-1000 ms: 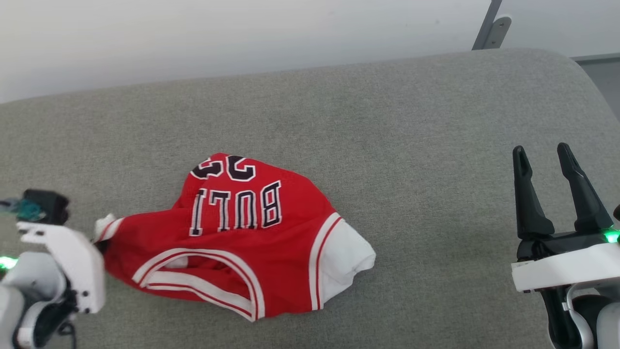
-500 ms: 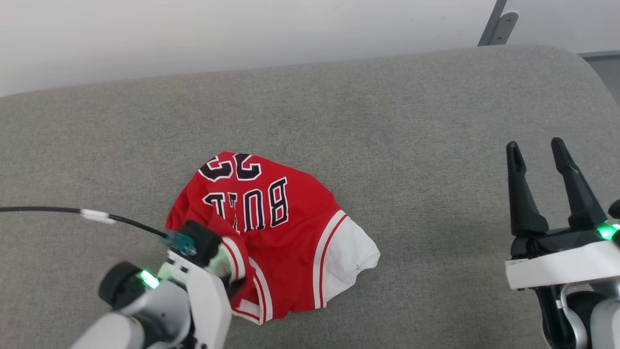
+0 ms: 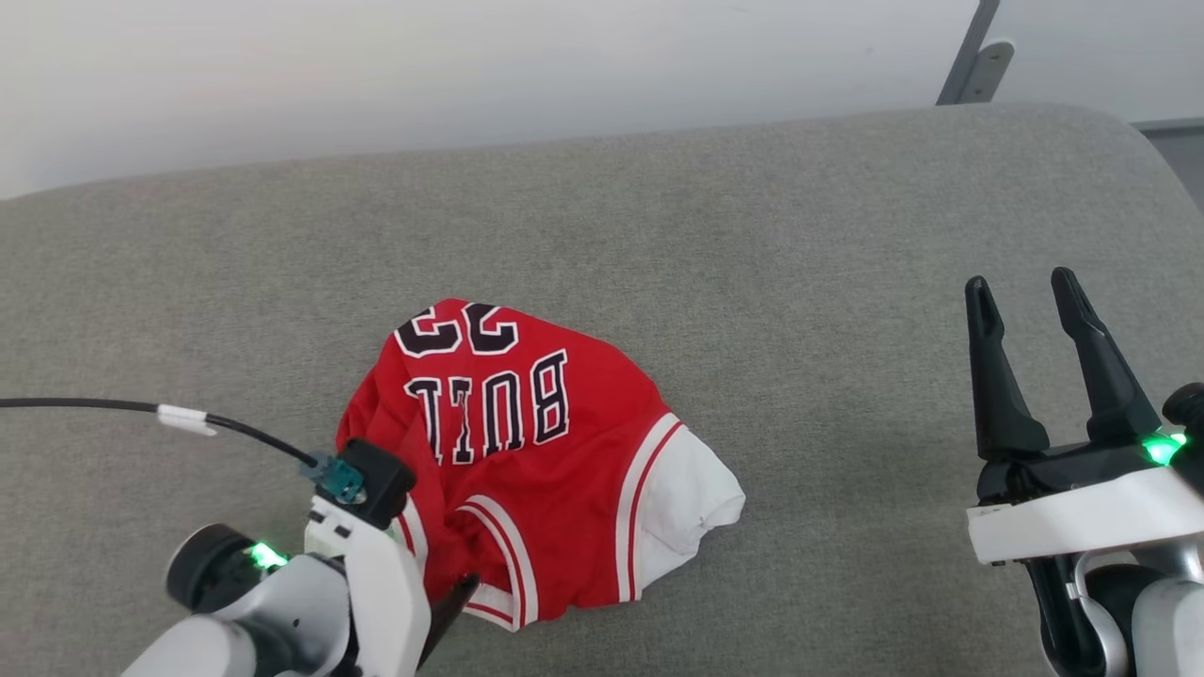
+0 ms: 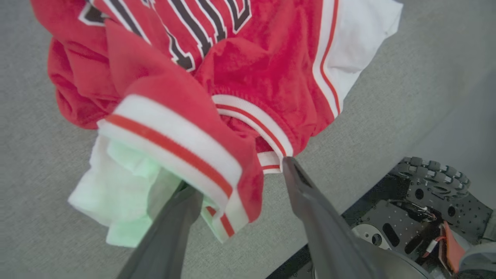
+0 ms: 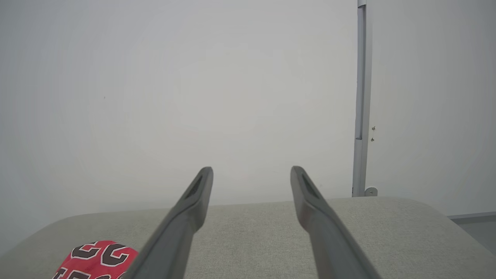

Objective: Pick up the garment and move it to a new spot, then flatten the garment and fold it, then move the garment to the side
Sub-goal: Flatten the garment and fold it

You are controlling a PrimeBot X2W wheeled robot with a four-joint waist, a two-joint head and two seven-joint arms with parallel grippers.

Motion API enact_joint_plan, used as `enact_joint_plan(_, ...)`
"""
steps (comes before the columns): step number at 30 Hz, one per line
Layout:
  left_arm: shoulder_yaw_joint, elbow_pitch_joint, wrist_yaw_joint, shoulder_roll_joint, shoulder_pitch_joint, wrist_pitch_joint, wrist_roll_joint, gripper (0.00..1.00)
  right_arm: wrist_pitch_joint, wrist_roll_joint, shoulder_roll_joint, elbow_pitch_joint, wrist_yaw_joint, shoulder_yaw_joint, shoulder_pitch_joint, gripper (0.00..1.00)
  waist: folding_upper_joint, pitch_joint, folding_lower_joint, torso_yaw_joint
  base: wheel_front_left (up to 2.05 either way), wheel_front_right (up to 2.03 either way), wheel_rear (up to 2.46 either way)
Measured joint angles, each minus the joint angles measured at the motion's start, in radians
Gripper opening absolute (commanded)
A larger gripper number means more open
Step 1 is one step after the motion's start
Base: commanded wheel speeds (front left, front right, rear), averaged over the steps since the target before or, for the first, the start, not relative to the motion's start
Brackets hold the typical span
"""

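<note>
Grey fabric-covered surface (image 3: 800,282) with a rounded far-right corner. Behind it I see a plain white wall (image 3: 470,66), and a grey metal post (image 3: 974,56) rises near that corner.

Position of the garment (image 3: 527,451): the red jersey lies crumpled in a heap on the surface, left of centre in my head view. Its black, white-outlined lettering and digits face up and read upside down from where I look. White lining is turned out along its right side. White-and-red striped trim curls along the near edge.

State of the left hand (image 4: 236,174): it sits at the garment's near-left edge. In my left wrist view its two fingers stand well apart, so I log it as open. A fold of striped trim and pale lining drapes over one finger (image 4: 166,232). The other finger's tip sits right at the hem trim; I cannot tell whether it touches. Nothing is pinched between them.

State of the right hand (image 3: 1021,280): it is over the far right of the surface, fingers spread with nothing between them, well apart from the garment.

A black cable (image 3: 188,418) with a white tag runs in from the left to the left wrist. Green lights glow on both wrists.
</note>
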Motion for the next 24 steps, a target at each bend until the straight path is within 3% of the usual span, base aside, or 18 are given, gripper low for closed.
enact_joint_plan(13, 0.077, -0.186, 0.087, 0.126, 0.025, 0.114, -0.024, 1.00, 0.006, -0.002, -0.002, -0.011, 0.000, 0.003, 0.015, 1.00, 0.0000, -0.003, 0.0000, 0.019, 0.00, 0.00, 0.00)
enact_joint_plan(19, 0.105, -0.138, 0.089, 0.150, 0.015, 0.111, -0.024, 1.00, 0.006, -0.002, -0.002, -0.013, 0.000, 0.010, 0.014, 1.00, 0.0000, 0.011, 0.0000, 0.019, 0.00, 0.00, 0.00)
enact_joint_plan(24, 0.095, -0.021, 0.057, 0.115, -0.006, 0.074, -0.034, 1.00, 0.007, -0.002, -0.006, -0.020, 0.000, 0.021, -0.002, 1.00, 0.0000, 0.033, 0.0000, 0.012, 0.00, 0.00, 0.00)
